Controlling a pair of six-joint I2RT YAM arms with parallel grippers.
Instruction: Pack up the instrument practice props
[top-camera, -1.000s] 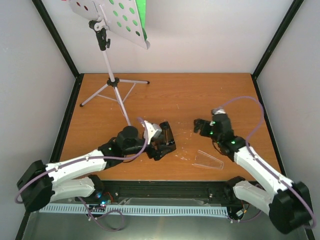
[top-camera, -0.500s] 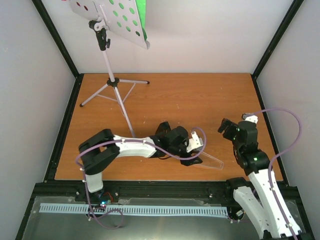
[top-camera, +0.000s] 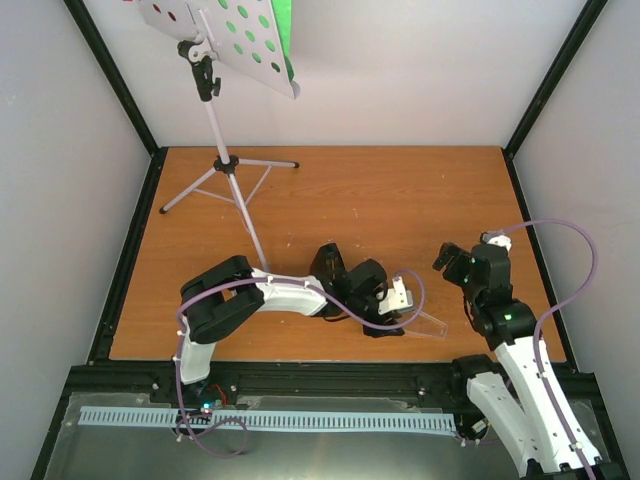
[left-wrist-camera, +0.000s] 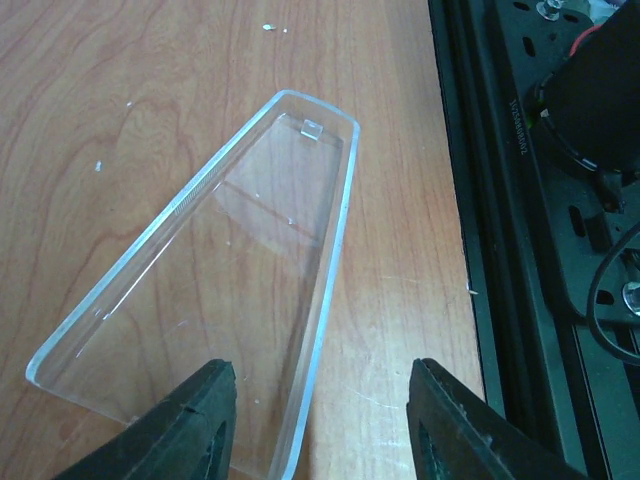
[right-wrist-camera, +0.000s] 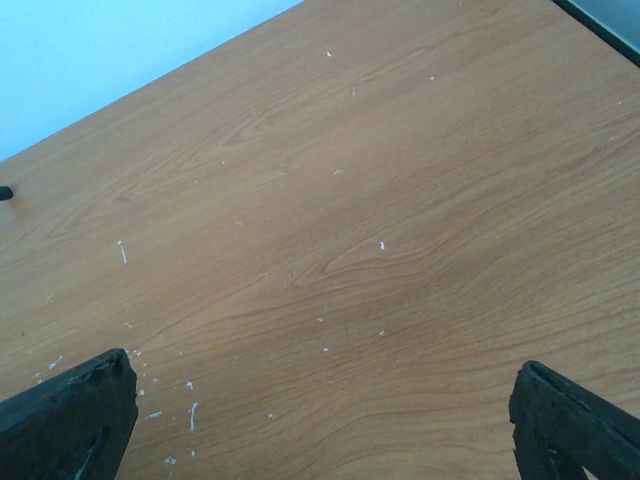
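The music stand (top-camera: 232, 165) is upright at the back left, its pale perforated desk (top-camera: 215, 40) carrying a green sheet (top-camera: 284, 25); red shows through its left holes. The black metronome (top-camera: 327, 262) sits near the table's middle, partly behind my left arm. Its clear plastic cover (left-wrist-camera: 215, 290) lies flat near the front edge. My left gripper (left-wrist-camera: 320, 425) is open, its jaws straddling the cover's right wall without touching it. Out at the right, my right gripper (right-wrist-camera: 320, 415) is wide open above bare wood.
The wooden table (top-camera: 400, 195) is ringed by a black frame (top-camera: 130, 230) and pale walls. In the left wrist view, the black base rail (left-wrist-camera: 520, 200) runs just right of the cover. The stand's tripod legs (top-camera: 190, 195) spread over the back left corner.
My left arm swung right, from the metronome to the clear cover, and its jaws narrowed around the cover's edge. The right arm drew back toward the right edge, still open.
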